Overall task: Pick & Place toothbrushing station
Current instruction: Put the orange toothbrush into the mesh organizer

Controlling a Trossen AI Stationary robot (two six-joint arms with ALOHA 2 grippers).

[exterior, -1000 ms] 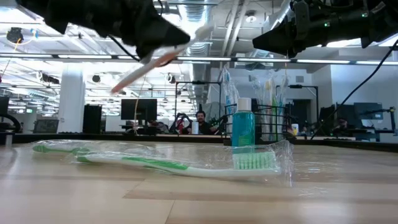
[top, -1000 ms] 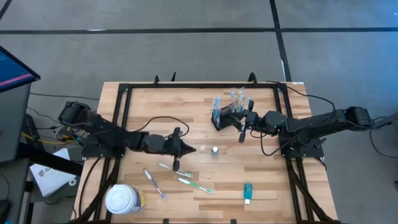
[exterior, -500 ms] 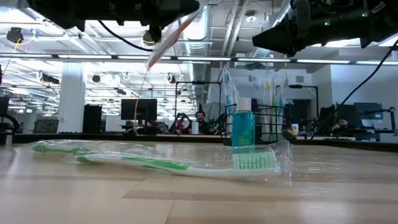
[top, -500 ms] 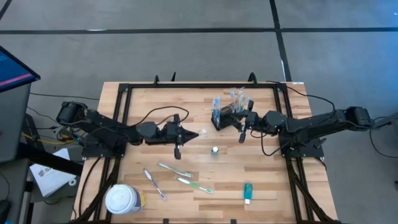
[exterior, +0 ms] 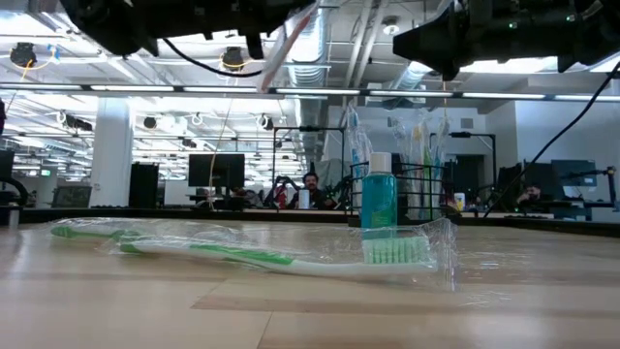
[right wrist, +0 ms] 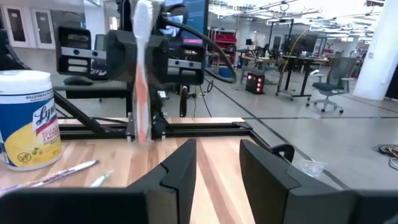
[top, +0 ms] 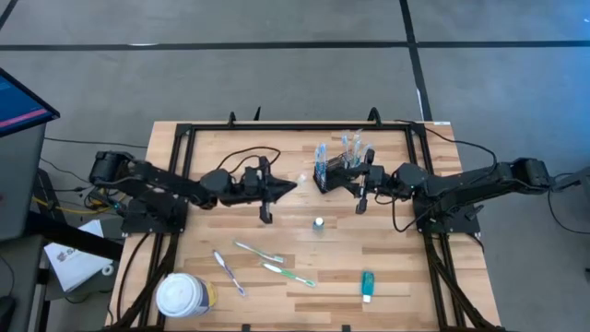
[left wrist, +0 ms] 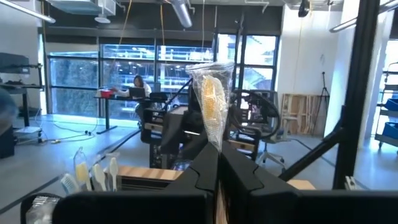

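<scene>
The black wire-mesh caddy (top: 334, 171) stands on the table's far middle with several toothbrushes upright in it; it also shows in the low view (exterior: 418, 197) and the left wrist view (left wrist: 93, 175). My left gripper (top: 284, 187) is just left of it, raised, and shut on a plastic-wrapped pink-and-white toothbrush (left wrist: 211, 102). My right gripper (top: 353, 185) is open and empty at the caddy's right side. A small teal bottle (top: 318, 223) stands near the caddy. Three wrapped toothbrushes (top: 259, 251) and a teal tube (top: 367, 286) lie near the front edge. My left gripper pinches the wrapped toothbrush between its two shut fingers (left wrist: 200, 180). The part by the fingertips (left wrist: 215, 144) leads up to the bristle head (left wrist: 210, 99), which sticks out past them. The fingers come about level from the table's left. The toothbrush is lifted clear, slanting head up (exterior: 288, 39).
A large white-lidded round tub (top: 182, 297) stands at the front left corner. A green wrapped toothbrush (exterior: 271, 256) lies closest to the low camera. A black frame (top: 184, 148) runs around the tabletop's edges. Bare wood lies between the two grippers and the loose toothbrushes.
My left gripper has risen and gone toward the far edge and the caddy, carrying the wrapped toothbrush. The toothbrush has tipped from slanting low to standing steeper, head up.
</scene>
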